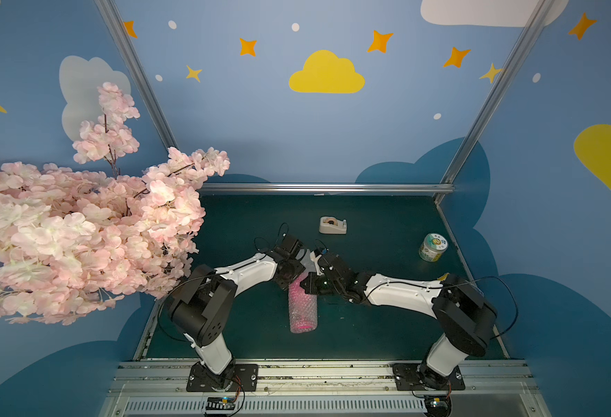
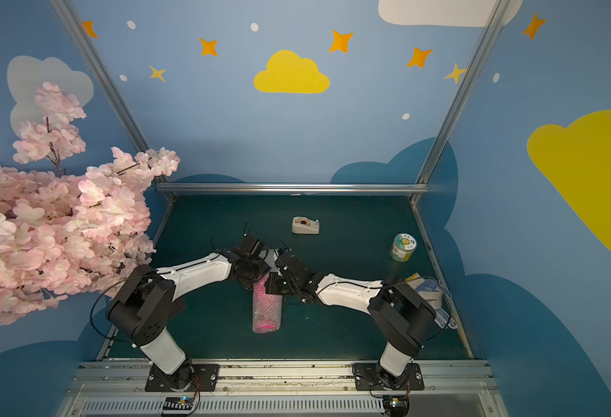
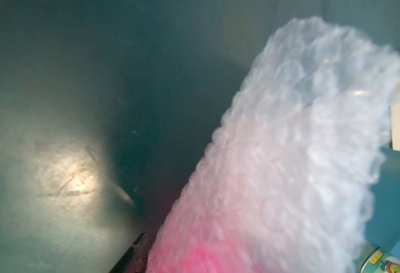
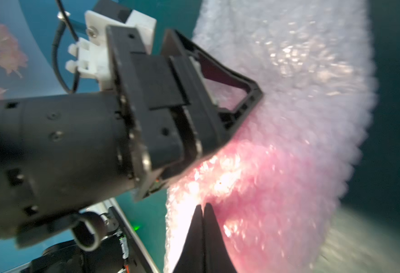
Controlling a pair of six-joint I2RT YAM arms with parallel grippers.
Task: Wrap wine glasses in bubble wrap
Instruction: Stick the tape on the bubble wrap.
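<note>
Landmark for this entry: the tape dispenser (image 1: 332,225), standing toward the back of the green desk (image 1: 387,325).

- Bubble wrap (image 1: 302,307): rolled into a tube and lying flat on the desk, on the robot's side of the tape dispenser and apart from it. Seen the same in both top views.
- Goblet (image 1: 302,326): inside the tube. Hot pink shows through the film, strongest at the end farthest from the tape dispenser. The end nearer the tape dispenser looks pale and clear in the left wrist view.
- Left end effector (image 1: 291,278): at the tube end nearer the tape dispenser. The right wrist view shows one of its fingers (image 4: 253,94) pressed against the film. The second finger is hidden, so although the gripper is a little over half open, I cannot tell whether it grips the tube.
- Right end effector (image 4: 202,208): fully closed, fingers together, tips against the wrap over the pink. I cannot tell whether any film is pinched between them.
- Tin (image 1: 433,246): upright, well apart from the tape dispenser, toward the right arm's side.
- Blossom branch (image 1: 80,234): well apart from the tape dispenser, on the left arm's side.
</note>
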